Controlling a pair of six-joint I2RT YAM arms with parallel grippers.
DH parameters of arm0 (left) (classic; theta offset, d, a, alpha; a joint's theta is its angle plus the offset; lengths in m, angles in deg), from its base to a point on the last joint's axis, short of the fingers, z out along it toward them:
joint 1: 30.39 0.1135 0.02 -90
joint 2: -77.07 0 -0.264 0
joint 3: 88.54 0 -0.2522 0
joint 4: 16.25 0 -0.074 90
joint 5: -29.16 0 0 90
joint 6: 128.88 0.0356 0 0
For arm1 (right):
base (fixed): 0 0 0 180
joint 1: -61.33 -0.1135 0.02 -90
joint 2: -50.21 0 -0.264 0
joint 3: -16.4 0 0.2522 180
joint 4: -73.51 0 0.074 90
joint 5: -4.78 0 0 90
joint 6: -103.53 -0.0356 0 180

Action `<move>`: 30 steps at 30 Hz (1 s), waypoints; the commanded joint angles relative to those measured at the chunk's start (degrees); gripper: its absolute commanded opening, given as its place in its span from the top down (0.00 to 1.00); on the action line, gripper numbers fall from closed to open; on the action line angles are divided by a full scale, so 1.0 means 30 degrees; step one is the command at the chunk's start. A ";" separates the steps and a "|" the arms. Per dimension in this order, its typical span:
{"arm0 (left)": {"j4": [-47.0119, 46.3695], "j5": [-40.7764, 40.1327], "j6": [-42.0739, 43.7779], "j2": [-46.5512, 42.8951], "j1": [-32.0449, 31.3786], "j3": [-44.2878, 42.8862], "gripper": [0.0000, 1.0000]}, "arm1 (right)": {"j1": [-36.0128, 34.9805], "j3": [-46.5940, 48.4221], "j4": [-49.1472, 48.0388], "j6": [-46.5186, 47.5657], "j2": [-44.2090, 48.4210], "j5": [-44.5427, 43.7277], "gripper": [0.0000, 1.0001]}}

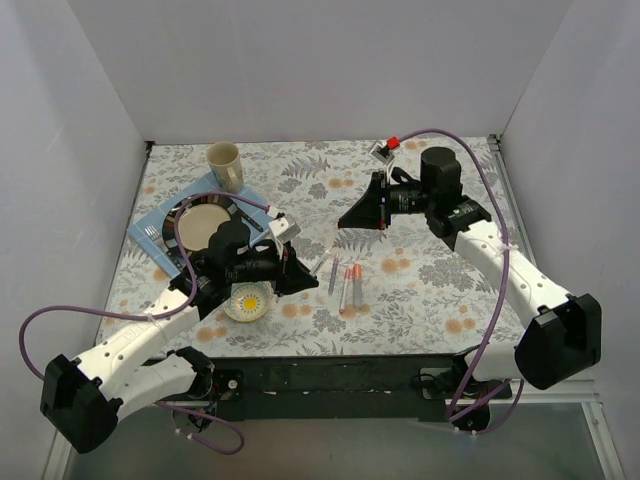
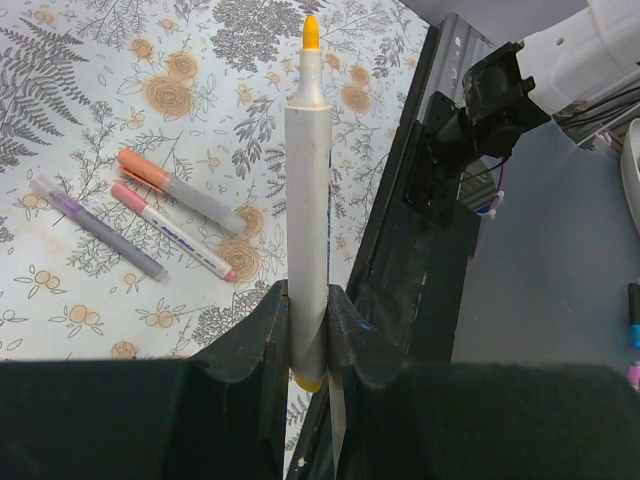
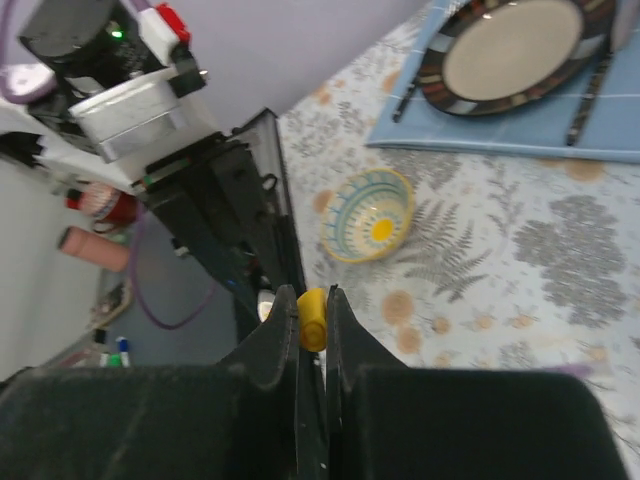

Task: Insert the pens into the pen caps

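Note:
My left gripper (image 2: 305,300) is shut on a whitish pen with a yellow tip (image 2: 308,180), gripping it near its rear end; the tip is bare and points away from the wrist. In the top view this gripper (image 1: 295,272) is held above the table's middle. My right gripper (image 3: 312,300) is shut on a small yellow cap (image 3: 312,320). In the top view it (image 1: 362,215) hovers above the table, right of and beyond the left gripper. The purple pen (image 2: 100,228), pink pen (image 2: 170,228) and orange pen (image 2: 180,190) lie side by side on the cloth (image 1: 345,285). No loose caps show.
A yellow patterned bowl (image 1: 248,301) sits under the left wrist. A plate (image 1: 203,225) with dark cutlery lies on a blue mat (image 1: 150,225) at the left, with a cup (image 1: 225,165) behind it. A red and white small object (image 1: 385,148) sits on the right arm.

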 commanded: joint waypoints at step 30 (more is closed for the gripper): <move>-0.0433 0.0123 0.0445 -0.0807 -0.0061 0.0012 1.00 | -0.0898 -0.2514 -0.6064 -0.3227 0.0725 0.3134 0.99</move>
